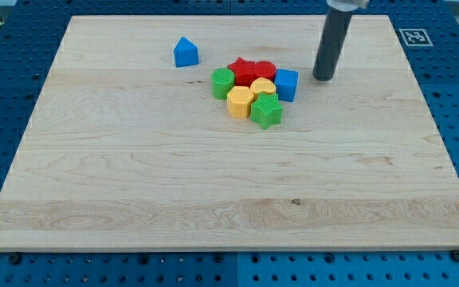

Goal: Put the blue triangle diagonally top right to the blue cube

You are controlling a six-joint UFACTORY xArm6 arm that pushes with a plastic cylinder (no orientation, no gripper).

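The small blue plastic triangle (186, 53) is sitting alone at ten o'clock from the blue plastic cube (286, 84). The dark rod's tip (323, 77) — jawless, holding nothing — is resting at two o'clock beside it. Sweeping across risks scattering the packed red, yellow and green blocks (247, 92) — dragging the cube along.

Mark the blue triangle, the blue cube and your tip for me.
blue triangle (186, 53): camera view, front face.
blue cube (286, 84): camera view, front face.
my tip (323, 77): camera view, rod's bottom end.
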